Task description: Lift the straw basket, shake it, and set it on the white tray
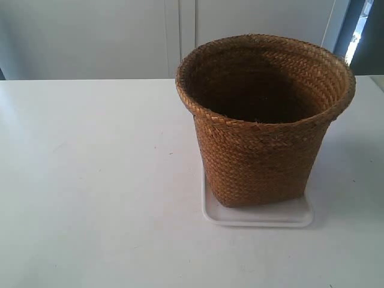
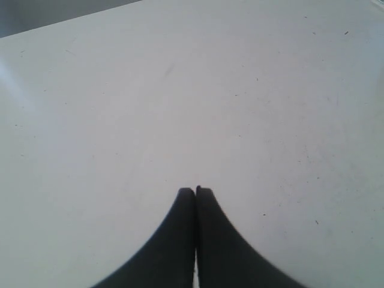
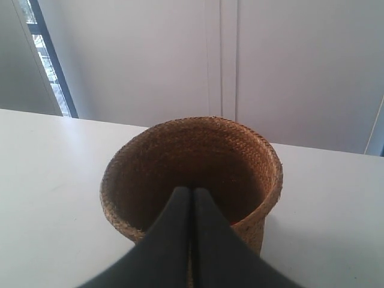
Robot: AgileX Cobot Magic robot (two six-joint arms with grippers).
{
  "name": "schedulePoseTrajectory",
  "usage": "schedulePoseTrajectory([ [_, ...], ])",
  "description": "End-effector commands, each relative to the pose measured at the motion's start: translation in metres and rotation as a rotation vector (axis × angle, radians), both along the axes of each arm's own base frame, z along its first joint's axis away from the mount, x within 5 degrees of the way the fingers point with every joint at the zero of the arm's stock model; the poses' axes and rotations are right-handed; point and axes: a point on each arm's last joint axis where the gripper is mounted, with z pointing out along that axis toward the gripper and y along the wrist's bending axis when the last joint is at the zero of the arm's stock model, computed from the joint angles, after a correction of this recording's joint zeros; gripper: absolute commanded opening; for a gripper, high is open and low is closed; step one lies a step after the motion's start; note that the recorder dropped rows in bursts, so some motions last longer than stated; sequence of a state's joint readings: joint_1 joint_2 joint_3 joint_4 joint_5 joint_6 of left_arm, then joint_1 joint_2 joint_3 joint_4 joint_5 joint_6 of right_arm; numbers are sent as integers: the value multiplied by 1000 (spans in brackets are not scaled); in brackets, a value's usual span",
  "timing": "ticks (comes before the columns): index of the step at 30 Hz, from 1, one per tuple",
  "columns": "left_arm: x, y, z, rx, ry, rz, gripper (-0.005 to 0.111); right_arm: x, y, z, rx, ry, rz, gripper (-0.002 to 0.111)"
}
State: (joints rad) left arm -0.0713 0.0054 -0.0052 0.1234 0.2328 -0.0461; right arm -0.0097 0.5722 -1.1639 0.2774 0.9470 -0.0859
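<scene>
Two grippers: left gripper [image 2: 195, 191] and right gripper [image 3: 191, 191] both have their jaws pressed together, holding nothing.
Basket: large golden-brown woven straw basket [image 1: 264, 150] stands upright on the shallow glossy white plastic tray [image 1: 258, 217].
Seating: far edge of its base is hidden; it may rest on the rim.
Risk: right gripper aims at the basket's mouth; advancing closed, it would likely shove the basket off the tray or tip it.
</scene>
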Motion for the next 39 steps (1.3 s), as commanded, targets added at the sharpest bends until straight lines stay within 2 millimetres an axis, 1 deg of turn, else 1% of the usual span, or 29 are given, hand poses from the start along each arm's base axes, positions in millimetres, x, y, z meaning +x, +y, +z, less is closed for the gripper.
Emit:
schedulePoseTrajectory([
  [1, 0, 0, -1, -11, 0, 0, 0, 0, 0, -1, 5, -8, -6, 0],
  [4, 0, 0, -1, -11, 0, 0, 0, 0, 0, -1, 5, -8, -6, 0],
  [7, 0, 0, -1, -11, 0, 0, 0, 0, -4, -5, -66, -7, -29, 0],
  [9, 0, 0, -1, -11, 0, 0, 0, 2, -6, -17, -90, 19, -48, 0],
  [10, 0, 0, -1, -11, 0, 0, 0, 4, -8, -27, -104, 41, -58, 0],
  [11, 0, 0, -1, -11, 0, 0, 0, 7, -9, -38, -115, 60, -68, 0],
  [12, 0, 0, -1, -11, 0, 0, 0, 16, -11, -65, -132, 96, -87, 0],
  [13, 0, 0, -1, -11, 0, 0, 0, 22, -12, -76, -135, 99, -95, 0],
  [14, 0, 0, -1, -11, 0, 0, 0, 35, -14, -100, -142, 84, -115, 0],
  [15, 0, 0, -1, -11, 0, 0, 0, 40, -15, -108, -142, 68, -122, 0],
  [16, 0, 0, -1, -11, 0, 0, 0, 48, -16, -129, -144, 48, -135, 0],
  [17, 0, 0, -1, -11, 0, 0, 0, 51, -16, -142, -147, 66, -136, 0],
  [18, 0, 0, -1, -11, 0, 0, 0, 54, -17, -169, -148, 106, -140, 0],
  [19, 0, 0, -1, -11, 0, 0, 0, 55, -17, -181, -149, 123, -142, 0],
  [20, 0, 0, -1, -11, 0, 0, 0, 53, -17, -210, -146, 180, -142, 0],
  [21, 0, 0, -1, -11, 0, 0, 0, 48, -16, -228, -131, 218, -140, 0],
  [23, 0, 0, -1, -11, 0, 0, 0, 39, -16, -243, -131, 218, -140, 0],
  [27, 0, 0, -1, -11, 0, 0, 0, 22, -16, -251, -126, 112, -149, 0],
  [29, 0, 0, -1, -11, 0, 0, 0, 17, -16, -254, -124, 77, -152, 0],
  [32, 0, 0, -1, -11, 0, 0, 0, 13, -17, -261, -128, 37, -161, 0],
  [39, 0, 0, -1, -11, 0, 0, 0, 7, -21, -277, -44, 16, -229, 0],
])
